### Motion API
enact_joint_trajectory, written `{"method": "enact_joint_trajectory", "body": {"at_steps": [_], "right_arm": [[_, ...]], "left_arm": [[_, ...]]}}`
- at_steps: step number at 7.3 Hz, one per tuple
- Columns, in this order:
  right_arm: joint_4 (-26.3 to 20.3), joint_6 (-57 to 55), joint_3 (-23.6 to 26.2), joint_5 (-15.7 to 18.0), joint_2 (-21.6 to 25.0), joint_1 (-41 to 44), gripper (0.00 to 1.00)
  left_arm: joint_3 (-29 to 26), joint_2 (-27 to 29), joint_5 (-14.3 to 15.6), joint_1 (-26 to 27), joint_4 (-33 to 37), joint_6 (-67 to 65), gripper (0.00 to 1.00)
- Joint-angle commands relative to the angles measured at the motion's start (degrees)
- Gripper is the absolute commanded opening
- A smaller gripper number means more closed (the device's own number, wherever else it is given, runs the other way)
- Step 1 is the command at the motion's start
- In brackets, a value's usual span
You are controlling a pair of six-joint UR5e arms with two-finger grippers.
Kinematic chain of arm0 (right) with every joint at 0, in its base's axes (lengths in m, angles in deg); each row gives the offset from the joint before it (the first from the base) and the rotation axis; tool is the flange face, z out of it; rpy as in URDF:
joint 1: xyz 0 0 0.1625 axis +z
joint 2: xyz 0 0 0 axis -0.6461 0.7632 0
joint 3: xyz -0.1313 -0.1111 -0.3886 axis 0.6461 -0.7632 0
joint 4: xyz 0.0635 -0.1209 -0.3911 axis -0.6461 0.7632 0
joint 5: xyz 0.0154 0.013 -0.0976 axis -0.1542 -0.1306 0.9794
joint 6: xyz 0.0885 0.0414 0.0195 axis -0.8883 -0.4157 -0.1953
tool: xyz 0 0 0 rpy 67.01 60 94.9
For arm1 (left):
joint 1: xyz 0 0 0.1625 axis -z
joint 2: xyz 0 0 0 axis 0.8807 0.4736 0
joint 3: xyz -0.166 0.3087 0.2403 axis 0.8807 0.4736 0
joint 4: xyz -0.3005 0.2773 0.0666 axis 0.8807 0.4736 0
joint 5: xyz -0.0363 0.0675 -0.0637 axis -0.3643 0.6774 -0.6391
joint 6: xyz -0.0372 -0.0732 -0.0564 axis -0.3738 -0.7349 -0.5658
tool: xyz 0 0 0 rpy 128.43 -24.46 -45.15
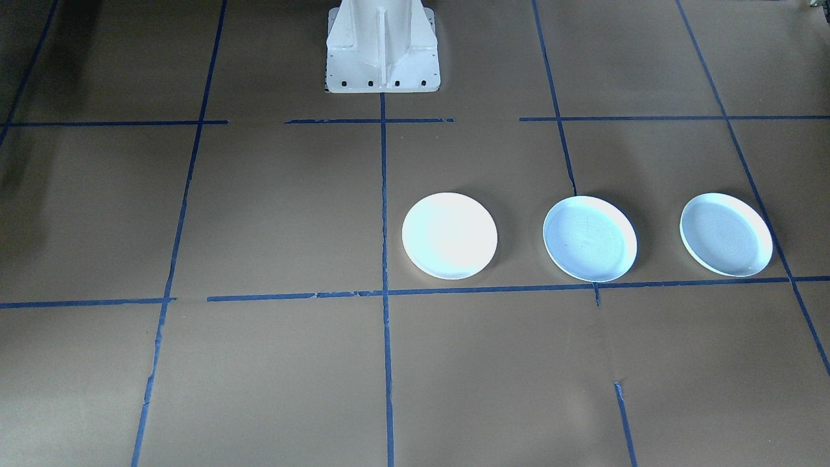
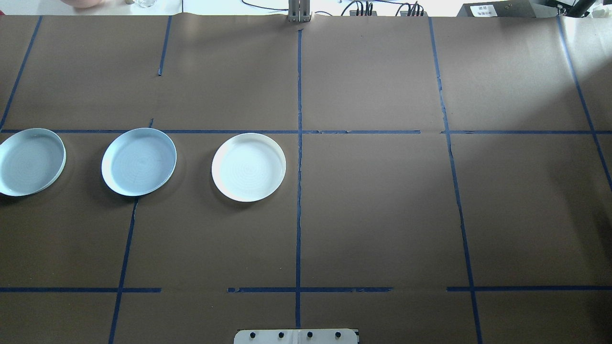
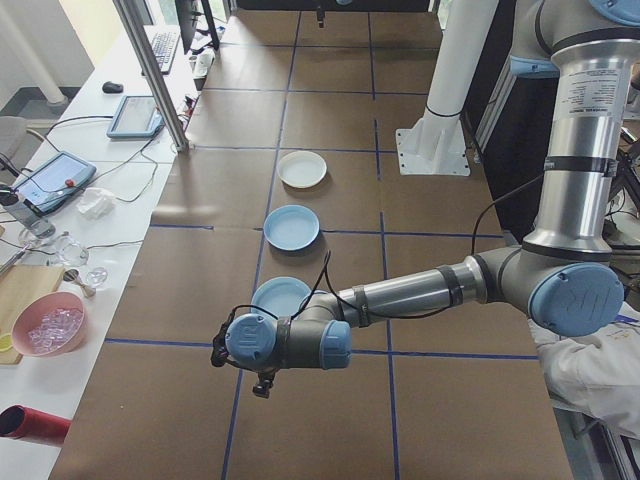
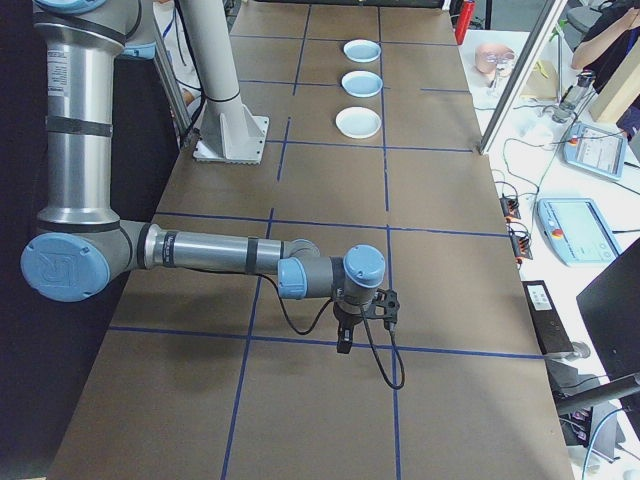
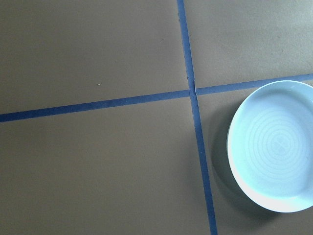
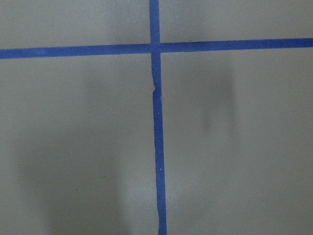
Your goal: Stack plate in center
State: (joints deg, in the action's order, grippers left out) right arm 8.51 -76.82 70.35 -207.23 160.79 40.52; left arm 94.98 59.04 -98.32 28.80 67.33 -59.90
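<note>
3 plates sit in a row on the brown-papered desk [image 2: 382,215], all on the robot's left half and well apart from one another: a white plate [image 2: 248,167] nearest the centre tape line, a middle pale blue plate [image 2: 138,161], and an outer pale blue plate [image 2: 29,161] at the far left edge of the overhead view. None is stacked yet, so the work looks to be at its very start.

The left claw [image 3: 263,384] hangs above the desk near the outer plate; the left wrist camera shows that plate at its right edge beside a tape crossing. The right claw [image 4: 345,340] hangs over bare paper at a tape crossing, well apart from every plate. Both claws appear only in the side views, so I cannot tell how far either is open, and neither seems to have hold of anything.

The left arm is probably the one to act, since all 3 plates lie on its side. The plates are shallow with low rims, so a good grasp likely means coming down over 1 edge, 1 finger inside the rim and 1 outside, and pinching the lip firmly. Lift level and clear before travelling, so the plate does not drag on the paper. Set it concentric on the receiving plate, lowering gently; glazed surfaces may slide or clink if released from a height.
</note>
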Motion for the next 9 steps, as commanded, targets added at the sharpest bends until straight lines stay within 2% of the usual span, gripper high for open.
{"method": "enact_joint_trajectory", "body": {"at_steps": [1, 3, 5, 9], "right_arm": [[-0.1, 0.0, 0.0, 0.0, 0.0, 0.0, 1.00], [-0.1, 0.0, 0.0, 0.0, 0.0, 0.0, 1.00], [0.0, 0.0, 0.0, 0.0, 0.0, 0.0, 1.00], [0.0, 0.0, 0.0, 0.0, 0.0, 0.0, 1.00]], "left_arm": [[-2.5, 2.9, -1.2, -4.9, 3.4, -7.9, 1.00], [-3.9, 3.6, -1.1, -9.0, 6.3, -12.3, 1.00], [-6.4, 3.6, -1.1, -10.2, 10.9, -16.8, 1.00], [-7.3, 5.0, -1.0, -12.3, 12.5, -20.8, 1.00]]}}
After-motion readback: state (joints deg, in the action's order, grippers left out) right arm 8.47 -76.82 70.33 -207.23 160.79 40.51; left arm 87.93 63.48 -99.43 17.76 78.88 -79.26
